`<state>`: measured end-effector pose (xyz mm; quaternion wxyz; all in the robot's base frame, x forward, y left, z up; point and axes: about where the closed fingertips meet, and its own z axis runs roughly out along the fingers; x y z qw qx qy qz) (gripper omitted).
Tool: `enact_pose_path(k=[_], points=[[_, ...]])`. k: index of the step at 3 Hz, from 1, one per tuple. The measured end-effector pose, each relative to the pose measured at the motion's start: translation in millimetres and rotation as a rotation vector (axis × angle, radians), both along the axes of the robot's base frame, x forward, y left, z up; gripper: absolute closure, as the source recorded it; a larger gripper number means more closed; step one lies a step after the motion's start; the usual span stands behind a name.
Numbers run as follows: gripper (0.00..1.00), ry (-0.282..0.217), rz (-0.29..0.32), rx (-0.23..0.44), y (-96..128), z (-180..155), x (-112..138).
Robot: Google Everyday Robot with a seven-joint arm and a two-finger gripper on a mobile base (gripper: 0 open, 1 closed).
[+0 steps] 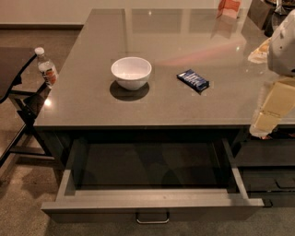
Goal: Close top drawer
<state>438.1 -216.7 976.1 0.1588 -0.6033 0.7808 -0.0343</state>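
The top drawer is pulled far out from under the grey counter, and its inside looks dark and empty. Its flat grey front panel faces the near edge of the view, with a U-shaped metal pull at its centre. My gripper, cream-coloured, hangs at the right edge of the view over the counter's front right corner. It is above and to the right of the drawer's right side wall and touches nothing.
On the counter are a white bowl and a blue snack packet. A water bottle stands at the left edge beside a dark chair. Smaller drawer fronts are at the lower right. An orange carton stands at the back.
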Motion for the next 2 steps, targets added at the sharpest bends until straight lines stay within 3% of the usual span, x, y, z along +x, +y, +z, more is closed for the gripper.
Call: enact_pose_path(k=[1,2], points=[[0.00,-0.001,0.000,0.000,0.0,0.3,0.0],[0.17,0.005,0.004,0.020,-0.1,-8.5,-9.2]])
